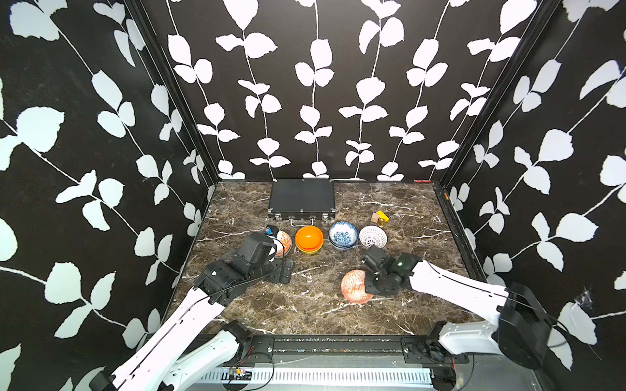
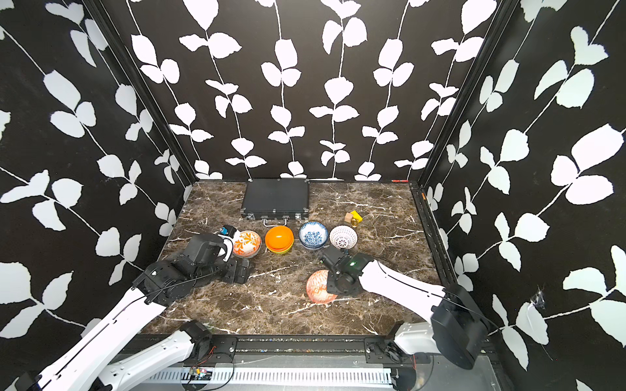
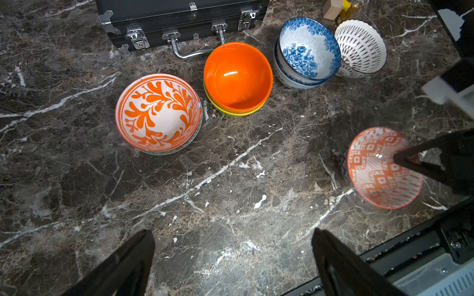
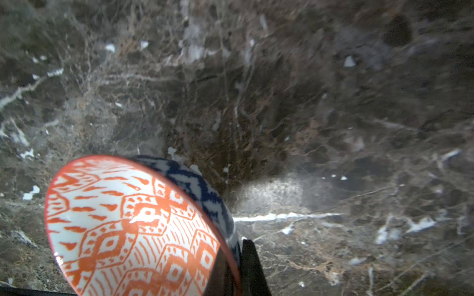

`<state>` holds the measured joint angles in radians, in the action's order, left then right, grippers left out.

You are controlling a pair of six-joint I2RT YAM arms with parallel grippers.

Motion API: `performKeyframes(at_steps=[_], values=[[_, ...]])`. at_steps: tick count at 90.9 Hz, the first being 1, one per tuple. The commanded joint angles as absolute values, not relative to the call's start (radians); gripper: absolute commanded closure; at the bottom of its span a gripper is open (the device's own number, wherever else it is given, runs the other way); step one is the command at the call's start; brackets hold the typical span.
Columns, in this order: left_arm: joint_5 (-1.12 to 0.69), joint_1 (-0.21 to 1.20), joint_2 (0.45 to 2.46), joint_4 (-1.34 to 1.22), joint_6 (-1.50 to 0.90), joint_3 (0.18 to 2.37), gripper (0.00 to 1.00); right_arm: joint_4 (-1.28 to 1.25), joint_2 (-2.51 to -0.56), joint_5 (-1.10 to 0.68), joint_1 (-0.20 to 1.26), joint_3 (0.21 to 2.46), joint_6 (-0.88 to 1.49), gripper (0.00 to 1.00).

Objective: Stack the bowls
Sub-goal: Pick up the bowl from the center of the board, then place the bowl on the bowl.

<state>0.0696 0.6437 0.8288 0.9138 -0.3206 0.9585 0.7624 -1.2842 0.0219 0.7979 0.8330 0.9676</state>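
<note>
Slipping is the big worry. The orange-geometric bowl (image 4: 128,230) is pinched by its rim only, between the squeezed-together jaws of the right gripper (image 4: 236,271), and it is tipped on its side. It is found on the near part of the marble table (image 3: 77,179), a bit right of the middle. If it is lifted fast, it could be dropped and chipped. If it is swung low, the far row could be bumped: the orange-leaf bowl (image 3: 157,112), the plain orange bowl (image 3: 237,77) set in the yellow bowl (image 3: 230,113), the two blue-floral bowls (image 3: 307,48) and the white dotted bowl (image 3: 361,48). The left gripper (image 3: 232,232) is spread wide with nothing in it, over the left side.

Only a thin edge of the grey-green bowl (image 3: 166,153) is seen under the orange-leaf bowl. In both top views the right fingers are hidden by the arm. Whether the tipped bowl is touching the table cannot be told.
</note>
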Motion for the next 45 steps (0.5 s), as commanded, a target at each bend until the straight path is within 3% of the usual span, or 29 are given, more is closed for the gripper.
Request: performKeyframes(at_steps=[1,21,45], values=[[0.070,0.646,0.818,0.902,-0.316,0.944,0.02,0.820,-1.207,0.028,0.719,0.864,0.924,1.00],[0.053,0.647,0.818,0.894,-0.311,0.940,0.02,0.837,-1.164,0.005,0.522,0.932,0.845,1.00],[-0.097,0.647,0.836,0.844,-0.283,0.922,0.01,0.783,-1.335,-0.061,0.387,1.129,0.784,1.00]])
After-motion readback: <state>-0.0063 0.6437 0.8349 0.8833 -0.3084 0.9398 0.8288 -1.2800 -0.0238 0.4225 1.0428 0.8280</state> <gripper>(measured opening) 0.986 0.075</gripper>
